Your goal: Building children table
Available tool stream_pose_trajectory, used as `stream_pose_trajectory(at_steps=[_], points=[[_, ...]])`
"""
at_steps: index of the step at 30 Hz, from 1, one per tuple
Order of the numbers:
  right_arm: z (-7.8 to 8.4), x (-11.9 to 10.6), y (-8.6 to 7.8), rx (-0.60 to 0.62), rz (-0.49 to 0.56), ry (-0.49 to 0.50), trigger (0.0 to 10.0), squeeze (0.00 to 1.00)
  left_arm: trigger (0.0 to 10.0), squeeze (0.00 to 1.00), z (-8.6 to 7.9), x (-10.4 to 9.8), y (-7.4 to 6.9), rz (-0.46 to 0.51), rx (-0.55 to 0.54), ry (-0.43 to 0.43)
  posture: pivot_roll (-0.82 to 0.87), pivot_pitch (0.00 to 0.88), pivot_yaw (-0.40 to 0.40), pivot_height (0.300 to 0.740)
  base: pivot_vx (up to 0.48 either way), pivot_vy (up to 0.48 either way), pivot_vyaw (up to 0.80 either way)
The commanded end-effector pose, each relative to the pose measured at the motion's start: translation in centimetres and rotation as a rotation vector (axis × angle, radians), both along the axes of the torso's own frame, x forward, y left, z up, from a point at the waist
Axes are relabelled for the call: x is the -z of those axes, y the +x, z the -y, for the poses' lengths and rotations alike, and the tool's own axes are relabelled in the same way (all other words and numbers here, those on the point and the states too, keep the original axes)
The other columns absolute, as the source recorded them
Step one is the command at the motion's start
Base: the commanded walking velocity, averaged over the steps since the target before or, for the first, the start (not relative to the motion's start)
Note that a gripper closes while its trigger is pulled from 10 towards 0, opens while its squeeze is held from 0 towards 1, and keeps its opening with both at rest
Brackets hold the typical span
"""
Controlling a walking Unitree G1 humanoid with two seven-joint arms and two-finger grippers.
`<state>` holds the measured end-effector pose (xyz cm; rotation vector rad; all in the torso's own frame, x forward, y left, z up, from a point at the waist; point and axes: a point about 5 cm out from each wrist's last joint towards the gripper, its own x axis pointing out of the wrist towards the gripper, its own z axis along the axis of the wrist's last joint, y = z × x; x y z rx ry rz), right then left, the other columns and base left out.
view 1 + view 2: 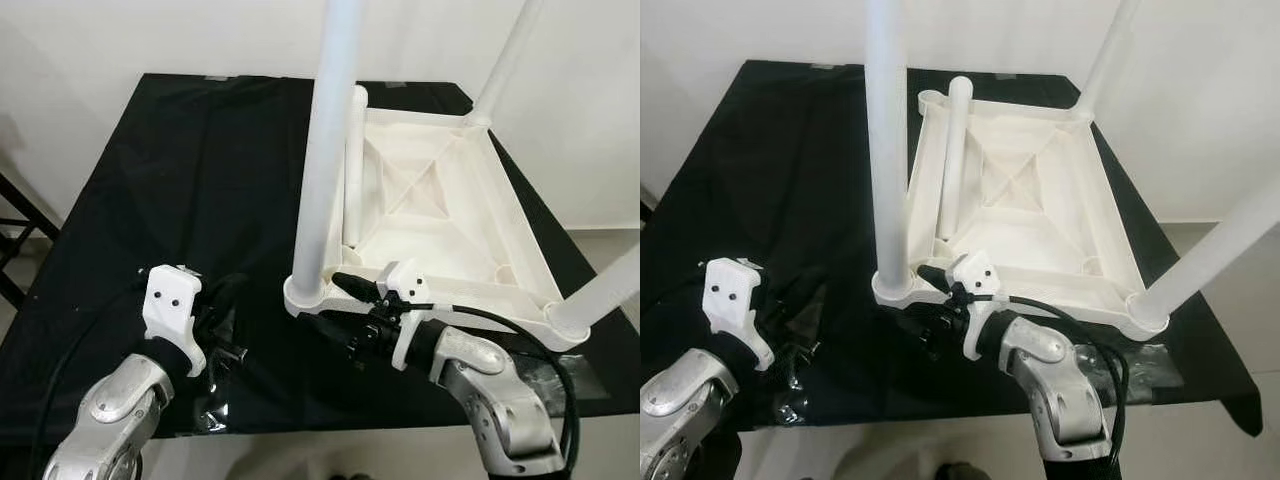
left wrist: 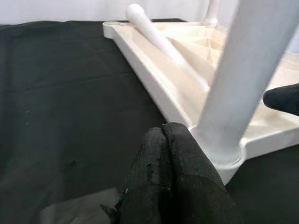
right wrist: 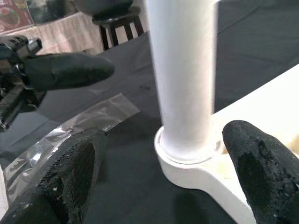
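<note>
Above the black-draped worktop [image 1: 150, 180], the left end effector [image 2: 170, 154] moves with fingers pressed closed, empty, just beside the near-left corner of the upturned white table top [image 1: 440, 215]. Three legs stand fitted; the fourth leg [image 1: 352, 165] lies loose inside the frame. The right end effector [image 3: 159, 163], fingers spread, straddles the near-left leg [image 1: 325, 150]. Next, I judge, comes seating that loose leg.

The tabletop [image 1: 440, 215] is white plastic, smooth and faintly satin, ribbed underneath; its legs [image 1: 325, 150] are the same smooth white plastic; the desk [image 1: 180, 180] wears a matt black cloth, slightly creased; a clear glossy plastic bag [image 3: 70, 128] lies crinkled near the desk's front edge; both arms [image 1: 500, 395] are brushed silver metal; the fingers [image 2: 173, 182] are matt, grainy black rubber.
</note>
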<state>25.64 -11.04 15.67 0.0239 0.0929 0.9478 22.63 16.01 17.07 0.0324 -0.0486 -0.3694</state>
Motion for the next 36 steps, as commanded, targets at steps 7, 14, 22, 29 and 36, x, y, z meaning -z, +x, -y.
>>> stream_pose_trajectory(at_steps=[7, 14, 22, 29, 36], points=[[0.1, 0.1, -0.4, -0.031, -0.024, -0.002, 10.0, 0.0, 10.0, 0.0, 0.6, 0.0, -0.2, -0.013, 0.018, -0.026, 0.03, 0.113, -0.076, 0.74, 0.0, -0.456, 0.0], [-0.1, 0.2, -0.6, -0.072, -0.027, -0.011, 10.0, 0.0, 10.0, 0.0, 0.5, 0.0, -0.2, -0.018, 0.019, -0.041, 0.03, 0.116, -0.078, 0.74, 0.0, -0.476, 0.0], [-0.2, 0.0, -1.2, -0.151, -0.019, -0.015, 10.0, 0.0, 10.0, 0.0, 0.5, -0.1, -0.2, -0.019, 0.019, -0.055, 0.03, 0.117, -0.077, 0.74, 0.0, -0.48, 0.0], [-0.2, 0.1, -2.1, -0.252, -0.019, -0.031, 10.0, 0.0, 10.0, 0.0, 0.5, -0.2, -0.2, -0.019, 0.021, -0.059, 0.03, 0.118, -0.075, 0.74, 0.0, -0.48, 0.0], [0.1, 0.0, -1.5, -0.19, -0.002, -0.019, 10.0, 0.0, 10.0, 0.0, 0.7, -0.4, -0.3, -0.016, 0.034, -0.069, 0.02, 0.12, -0.074, 0.74, 0.0, -0.48, 0.0]])
